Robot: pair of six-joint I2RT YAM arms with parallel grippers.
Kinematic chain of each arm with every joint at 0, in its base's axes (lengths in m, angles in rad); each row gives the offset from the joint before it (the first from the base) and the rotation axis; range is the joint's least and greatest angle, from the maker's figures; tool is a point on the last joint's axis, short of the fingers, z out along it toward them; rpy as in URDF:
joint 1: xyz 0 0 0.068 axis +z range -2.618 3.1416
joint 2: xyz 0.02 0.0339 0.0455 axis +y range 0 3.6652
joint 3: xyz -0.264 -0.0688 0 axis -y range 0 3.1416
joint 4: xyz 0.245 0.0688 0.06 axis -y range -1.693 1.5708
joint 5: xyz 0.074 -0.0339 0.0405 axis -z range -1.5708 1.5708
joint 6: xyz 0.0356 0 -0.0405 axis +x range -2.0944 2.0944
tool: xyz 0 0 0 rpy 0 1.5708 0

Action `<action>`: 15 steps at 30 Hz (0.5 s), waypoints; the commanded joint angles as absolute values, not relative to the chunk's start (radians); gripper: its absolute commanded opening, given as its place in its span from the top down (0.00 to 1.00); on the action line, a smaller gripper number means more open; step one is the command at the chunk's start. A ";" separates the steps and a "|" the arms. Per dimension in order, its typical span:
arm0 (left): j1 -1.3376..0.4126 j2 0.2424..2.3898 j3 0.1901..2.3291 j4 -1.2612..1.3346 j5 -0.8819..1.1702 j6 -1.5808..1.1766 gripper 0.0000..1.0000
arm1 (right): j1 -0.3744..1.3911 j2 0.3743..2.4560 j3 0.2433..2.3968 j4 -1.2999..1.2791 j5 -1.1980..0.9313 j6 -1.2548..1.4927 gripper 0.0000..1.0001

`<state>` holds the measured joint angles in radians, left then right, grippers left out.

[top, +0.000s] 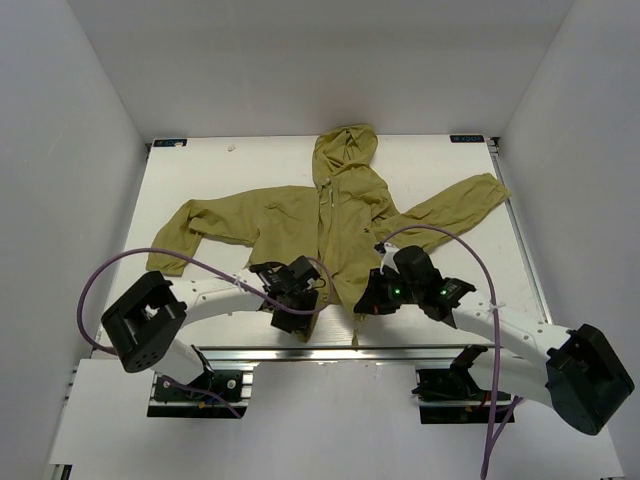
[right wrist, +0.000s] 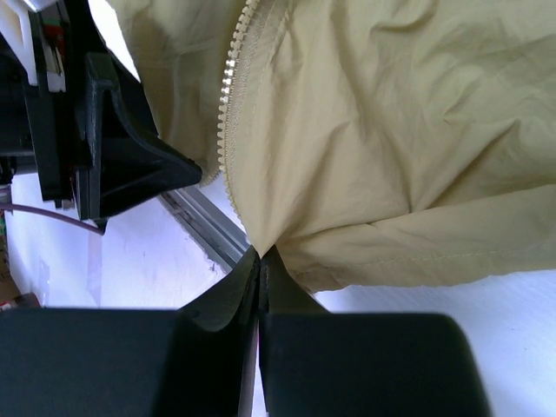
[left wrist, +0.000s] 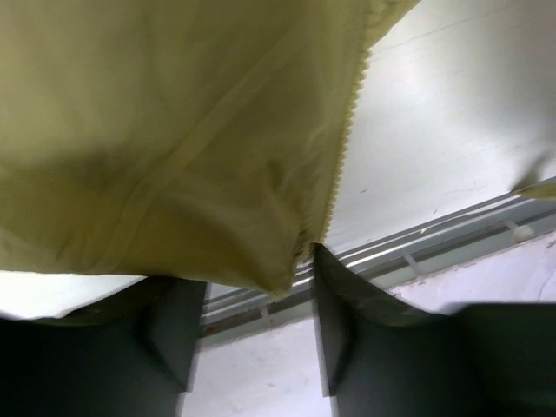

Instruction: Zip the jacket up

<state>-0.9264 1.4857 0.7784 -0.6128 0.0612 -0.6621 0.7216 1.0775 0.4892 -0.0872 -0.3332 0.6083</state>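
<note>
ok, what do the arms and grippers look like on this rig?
The left arm and right arm have white links, boxy black joint housings and a purple cable looping along each. The left gripper and right gripper are black, with two wedge-shaped fingers. Green lights glow at the right wrist.

Right pincer [right wrist: 261, 254] tight on jacket [right wrist: 391, 130] hem

Left tool [left wrist: 254, 291] stands with jaws apart, right tool [right wrist: 260, 254] pinched tight, both angled inward.
</note>
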 commanded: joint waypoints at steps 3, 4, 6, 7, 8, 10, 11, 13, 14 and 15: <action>-0.972 1.562 0.773 -0.600 -0.021 -0.699 0.59 | 0.715 1.042 0.474 -0.089 -0.285 0.630 1.00; -0.974 1.571 0.776 -0.600 -0.026 -0.701 0.67 | 0.715 1.029 0.472 -0.089 -0.281 0.632 1.00; -0.977 1.595 0.790 -0.595 -0.026 -0.704 0.81 | 0.715 1.016 0.468 -0.087 -0.264 0.637 1.00; -0.977 1.601 0.796 -0.594 -0.025 -0.703 0.86 | 0.713 1.011 0.466 -0.089 -0.261 0.637 1.00; -0.977 1.606 0.802 -0.595 -0.026 -0.703 0.93 | 0.713 1.006 0.468 -0.092 -0.256 0.638 1.00; -0.979 1.608 0.821 -0.595 -0.025 -0.701 1.00 | 0.712 0.996 0.463 -0.092 -0.249 0.637 1.00; -0.979 1.603 0.825 -0.592 -0.023 -0.696 1.00 | 0.712 0.994 0.460 -0.091 -0.247 0.638 1.00; -0.979 1.583 0.842 -0.594 -0.017 -0.692 1.00 | 0.707 0.994 0.459 -0.086 -0.250 0.638 1.00; -0.979 1.572 0.851 -0.597 -0.017 -0.689 1.00 | 0.707 0.996 0.460 -0.081 -0.255 0.638 1.00; -0.979 1.559 0.860 -0.601 -0.021 -0.687 1.00 | 0.704 0.997 0.463 -0.069 -0.268 0.638 1.00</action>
<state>-0.9741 1.5681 0.8448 -0.5972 0.0380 -0.7029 0.7132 1.0069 0.4744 -0.1013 -0.2642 0.6296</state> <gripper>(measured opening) 0.026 0.013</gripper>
